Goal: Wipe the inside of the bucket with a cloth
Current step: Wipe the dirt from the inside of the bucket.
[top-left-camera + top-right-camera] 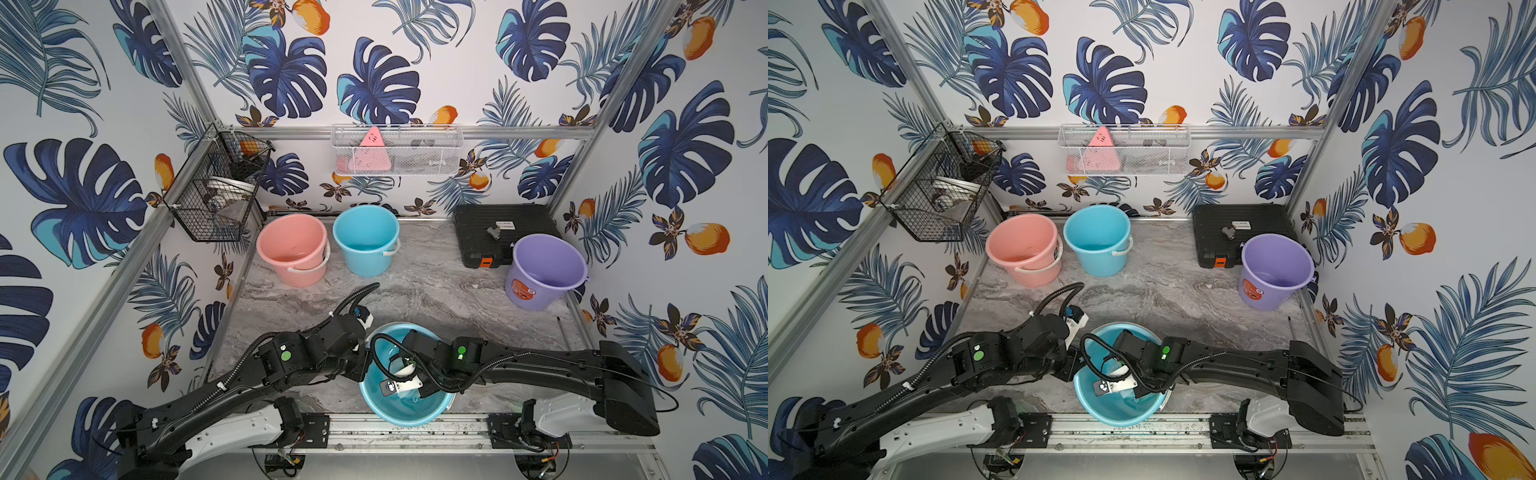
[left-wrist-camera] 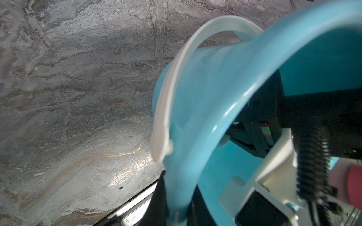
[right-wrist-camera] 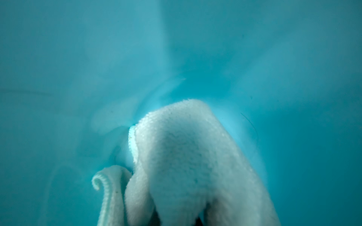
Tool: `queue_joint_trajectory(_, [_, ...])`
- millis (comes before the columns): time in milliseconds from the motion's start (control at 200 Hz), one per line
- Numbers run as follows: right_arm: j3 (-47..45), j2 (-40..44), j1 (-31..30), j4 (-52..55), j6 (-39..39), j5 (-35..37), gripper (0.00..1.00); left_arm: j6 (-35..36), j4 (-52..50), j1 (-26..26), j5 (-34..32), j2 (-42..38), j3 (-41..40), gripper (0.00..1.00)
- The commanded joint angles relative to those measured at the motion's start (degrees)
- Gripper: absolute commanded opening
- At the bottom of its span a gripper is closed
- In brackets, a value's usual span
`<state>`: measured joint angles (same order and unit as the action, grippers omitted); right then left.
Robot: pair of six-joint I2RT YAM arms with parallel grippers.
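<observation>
Inside the glossy blue plastic bucket (image 2: 205, 82), right gripper (image 1: 400, 373) pinches fluffy white cloth (image 3: 186, 156); left gripper (image 2: 177, 217) clamps its curved rim (image 2: 244, 94).

Right tool hidden inside bucket (image 1: 415, 411) at 6 o'clock. Cloth (image 3: 186, 166) cut off by frame edge, held end unseen. Left tool (image 2: 176, 215) mostly cut off; bucket rim blurred.

We find no lettering that we can read. A round orange sticker (image 1: 524, 289) sits on the side of the purple bucket (image 1: 552, 259), its print too small for us to make out. A white label (image 1: 505, 225) on the black case (image 1: 478, 224) is just as illegible, and we see small dark marks on the pink triangle (image 1: 371, 151) in the white wire basket (image 1: 436, 160), too fine to tell
</observation>
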<state>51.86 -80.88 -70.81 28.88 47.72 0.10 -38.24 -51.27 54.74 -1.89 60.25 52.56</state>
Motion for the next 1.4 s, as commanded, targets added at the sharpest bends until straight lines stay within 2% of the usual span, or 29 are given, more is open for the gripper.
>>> queue_joint_trajectory(0, [-1.84,0.30,0.05,-5.70,-3.23,-6.07,0.00,-2.14,0.10,0.69,-6.19,0.89,0.28,0.00])
queue_joint_trajectory(80, [-3.40,-0.14,0.03,-11.58,-4.10,-4.51,0.00,-2.51,0.45,1.54,-6.36,1.40,0.62,0.00])
queue_joint_trajectory(180, [-5.54,-0.75,0.03,-19.50,-4.55,1.10,0.00,-2.89,0.73,2.55,-6.59,1.85,0.93,0.00])
queue_joint_trajectory(315, [-6.92,-2.49,-0.20,-29.11,-3.31,12.39,0.00,-3.35,1.16,3.42,-6.63,1.89,1.10,0.00])
queue_joint_trajectory(495, [-7.09,-5.46,-0.83,-37.98,1.82,23.92,0.00,-4.29,1.19,4.49,-7.56,1.76,1.10,0.00])
queue_joint_trajectory(751, [-8.10,-8.32,-1.18,-47.54,10.64,34.06,0.00,-4.41,-0.31,5.11,-8.87,1.23,1.91,0.00])
queue_joint_trajectory(926, [-7.84,-7.55,-1.01,-46.76,14.73,39.57,0.00,-4.65,-2.42,5.38,-11.04,0.75,2.69,0.00])
queue_joint_trajectory(1091, [-7.73,-4.89,-0.65,-41.09,15.82,42.73,0.00,-4.83,-3.52,5.46,-11.78,0.83,3.22,0.00])
queue_joint_trajectory(1176, [-7.54,-3.20,-0.52,-34.59,15.45,42.83,0.00,-4.82,-4.51,5.46,-12.67,0.84,3.67,0.00])
queue_joint_trajectory(1396, [-5.69,1.36,-0.54,-12.57,8.70,39.46,0.00,-4.56,-6.43,5.73,-14.48,0.48,4.93,0.00])
